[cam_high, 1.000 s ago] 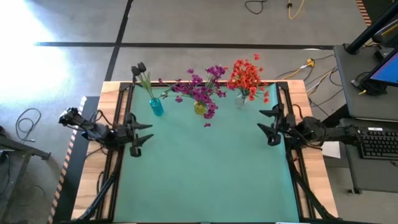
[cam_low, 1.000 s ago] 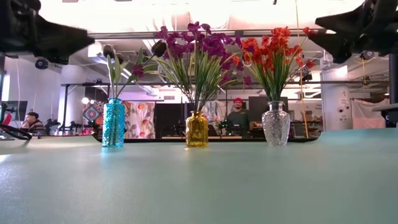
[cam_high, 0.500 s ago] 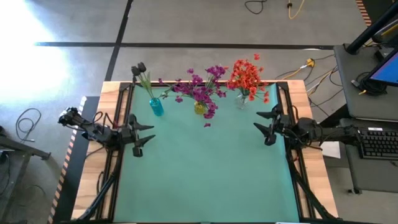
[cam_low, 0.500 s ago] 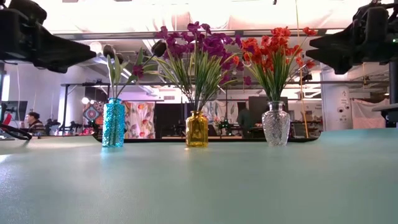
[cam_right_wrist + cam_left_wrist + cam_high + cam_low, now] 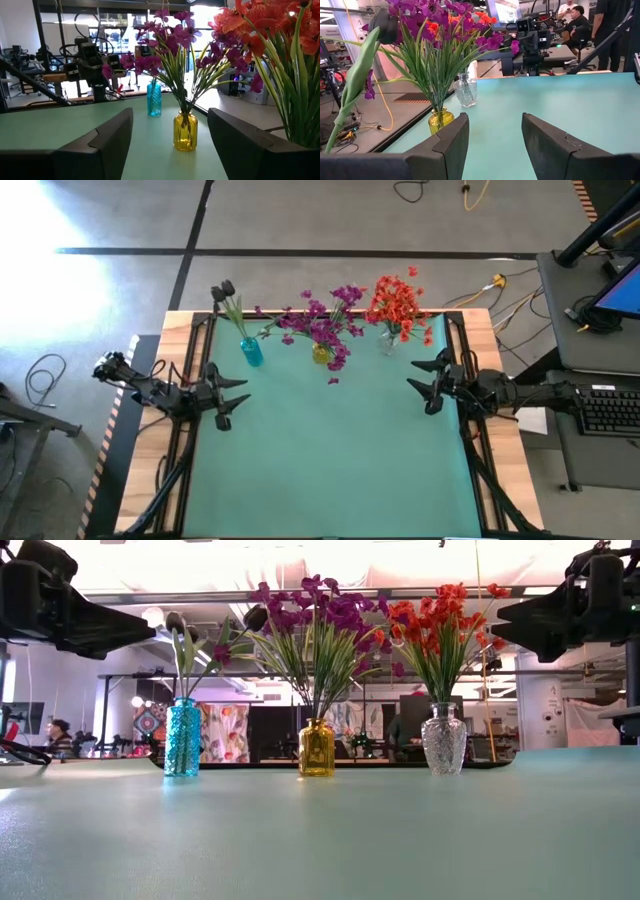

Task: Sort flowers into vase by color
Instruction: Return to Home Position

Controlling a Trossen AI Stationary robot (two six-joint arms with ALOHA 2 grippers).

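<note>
Both my grippers are empty, fingers partly open with nothing between them. My left gripper (image 5: 232, 402) hangs over the left edge of the teal mat (image 5: 330, 470), my right gripper (image 5: 422, 385) over the right edge, each well apart from the vases.

Over the last second the right one has sunk a little. The left has sunk a little too, and nothing else has moved.

All the flowers stand in 3 vases along the far edge:

- The dark buds (image 5: 222, 288) are in the blue vase (image 5: 251, 352) on the left.
- The purple flowers (image 5: 325, 327) are in the yellow vase (image 5: 320, 354) in the middle.
- The orange flowers (image 5: 398, 305) are in the clear vase (image 5: 388, 342) on the right.

Some purple sprays lean out toward the blue vase, but their stems sit in the yellow one. I see no stem lying on the mat.

I judge the sorting finished. That small drift of my arms looks like settling toward rest, so all that is left is to park them without brushing the blooms.
</note>
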